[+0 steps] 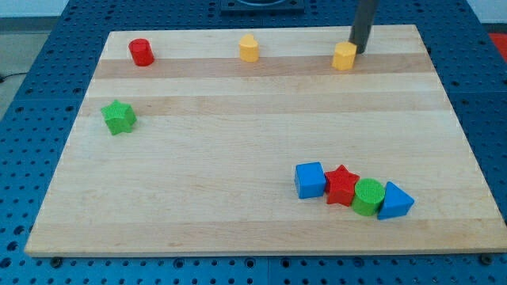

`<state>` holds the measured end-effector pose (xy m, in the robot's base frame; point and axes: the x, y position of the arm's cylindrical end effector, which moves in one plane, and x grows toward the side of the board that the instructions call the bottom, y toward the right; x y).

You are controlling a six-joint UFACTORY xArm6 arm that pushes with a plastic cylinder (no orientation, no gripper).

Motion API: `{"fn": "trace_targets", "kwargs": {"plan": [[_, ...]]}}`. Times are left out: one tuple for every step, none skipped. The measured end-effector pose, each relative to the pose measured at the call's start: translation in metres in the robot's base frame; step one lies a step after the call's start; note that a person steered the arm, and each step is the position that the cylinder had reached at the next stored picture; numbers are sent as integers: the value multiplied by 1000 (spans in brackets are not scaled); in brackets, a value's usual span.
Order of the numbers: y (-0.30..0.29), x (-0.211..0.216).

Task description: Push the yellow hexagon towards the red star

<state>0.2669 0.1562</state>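
Down front sat a touching row: blue cube (310, 180), red star (342, 185), green cylinder (368, 196), blue triangle (394, 202). Green star (119, 117) sat mid-left. Up top were a red cylinder (142, 52), yellow pentagon-ish block (249, 48), and the yellow hexagon (344, 56), with my tip (358, 50) touching its upper right. No pincer, just a rod, nothing held.

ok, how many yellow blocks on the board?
2. One yellow block sits near the view's top, about centre. The other yellow block is to its right, with my tip touching or nearly touching its upper right side. None appear hidden.
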Motion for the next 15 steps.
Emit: {"fn": "trace_targets", "kwargs": {"plan": [[-2, 17], [-12, 14], [-57, -9], [-63, 45], [-23, 61], [26, 56], [29, 56], [17, 106], [33, 107], [67, 106], [48, 146], [14, 155], [11, 143], [5, 169], [-3, 213]]}}
